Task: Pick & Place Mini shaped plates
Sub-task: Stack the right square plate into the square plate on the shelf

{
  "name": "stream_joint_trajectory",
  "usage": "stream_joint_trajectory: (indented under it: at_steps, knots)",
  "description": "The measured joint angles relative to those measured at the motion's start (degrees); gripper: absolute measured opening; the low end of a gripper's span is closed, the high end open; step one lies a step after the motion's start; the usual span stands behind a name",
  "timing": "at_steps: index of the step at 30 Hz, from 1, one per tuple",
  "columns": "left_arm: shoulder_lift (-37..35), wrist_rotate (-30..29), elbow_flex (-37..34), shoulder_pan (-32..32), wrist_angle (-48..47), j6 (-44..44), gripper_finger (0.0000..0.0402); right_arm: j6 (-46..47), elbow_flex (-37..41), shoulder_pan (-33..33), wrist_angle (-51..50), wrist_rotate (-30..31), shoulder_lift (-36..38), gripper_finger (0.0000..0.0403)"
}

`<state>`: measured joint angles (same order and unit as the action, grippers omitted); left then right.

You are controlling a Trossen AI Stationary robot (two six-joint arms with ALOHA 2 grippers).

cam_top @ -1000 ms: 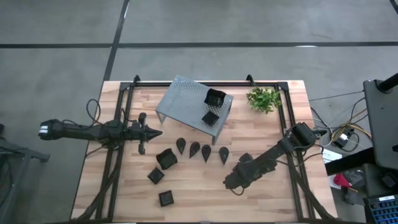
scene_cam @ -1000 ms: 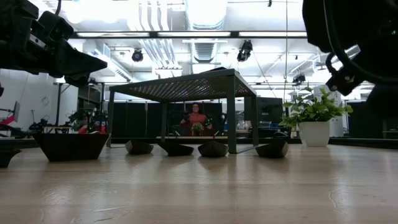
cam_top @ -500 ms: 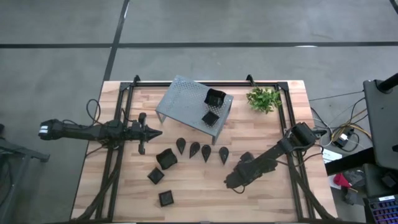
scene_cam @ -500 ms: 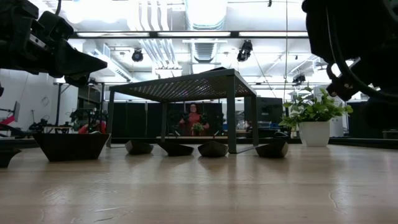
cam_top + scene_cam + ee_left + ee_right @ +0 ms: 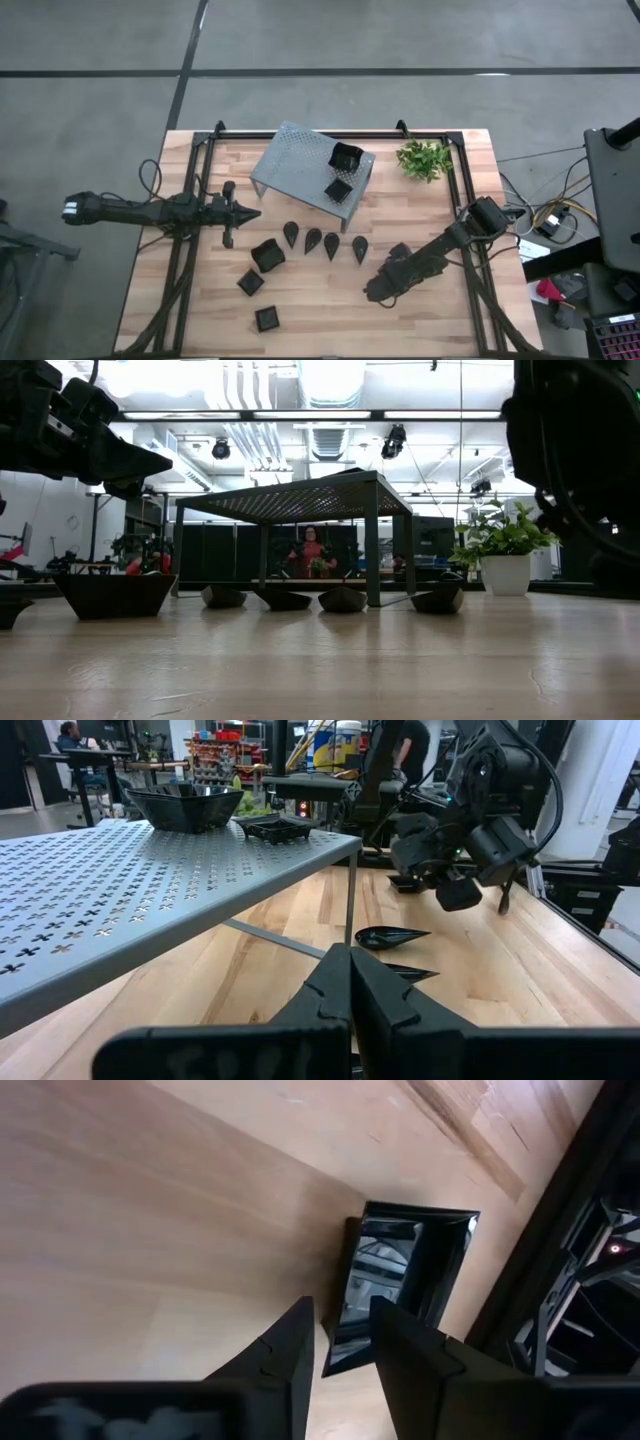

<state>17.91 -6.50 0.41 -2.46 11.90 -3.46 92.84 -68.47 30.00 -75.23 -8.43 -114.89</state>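
Small black plates lie on the wooden table: four teardrop ones in a row [image 5: 325,242] and three square ones [image 5: 267,255] nearer the front. Two more square plates [image 5: 343,170] sit on the grey perforated shelf [image 5: 295,160]. My right gripper [image 5: 385,293] is open low over another square plate [image 5: 405,1270], one finger over the wood beside its rim and one over its inside. That plate is hidden under the arm in the high view. My left gripper [image 5: 252,212] is shut and hovers left of the shelf, pointing right. My right gripper comes down from above across one rim [image 5: 352,1280] of the square plate, which rests flat on the table. I cannot tell whether its fingers touch that rim.
The shelf [image 5: 300,495] stands on legs at the table's far middle, with a potted green plant [image 5: 424,158] to its right. A dark metal frame [image 5: 465,200] runs along the table's sides and back. Bare wood lies along the near edge. A person [image 5: 313,550] is in the room beyond.
My right gripper has shifted a little toward the table's right edge. The left arm and the plates have kept still.
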Motion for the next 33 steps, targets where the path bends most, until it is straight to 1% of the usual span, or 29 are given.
stream_joint_trajectory:
  at_steps: [6, 13, 19, 21, 24, 26, 30, 33]
  knots:
    - [0.0, 0.0, 0.0, 0.0, 0.0, 0.0, 0.0000, 0.0, 1.2, 0.0, 1.2, 0.0, 0.0, 0.0068]
    - [0.0, 0.0, 0.0, 0.0, 0.0, 0.0, 0.0000, -2.3, 0.6, 0.0, 2.4, 0.0, 0.0, 0.0015]
    - [0.0, 0.0, 0.0, 0.0, 0.0, 0.0, 0.0000, -5.8, -2.0, 0.0, 1.3, 1.5, 0.0, 0.0009]
    - [0.0, 0.0, 0.0, 0.0, 0.0, 0.0, 0.0000, -7.5, -3.5, 0.0, 0.1, 3.5, 0.0, 0.0009]
    - [0.0, 0.0, 0.0, 0.0, 0.0, 0.0, 0.0000, -12.6, -6.6, 0.0, 0.2, 8.1, 0.0, 0.0009]
    - [0.0, 0.0, 0.0, 0.0, 0.0, 0.0, 0.0000, -18.0, -8.9, 0.0, 0.0, 12.4, 0.0, 0.0009]
    - [0.0, 0.0, 0.0, 0.0, 0.0, 0.0, 0.0000, -32.1, -13.6, 0.1, 0.5, 20.0, 0.0, 0.0009]
    - [0.0, 0.0, 0.0, 0.0, 0.0, 0.0, 0.0000, -36.0, -18.0, 0.1, 0.5, 26.1, 0.0, 0.0009]
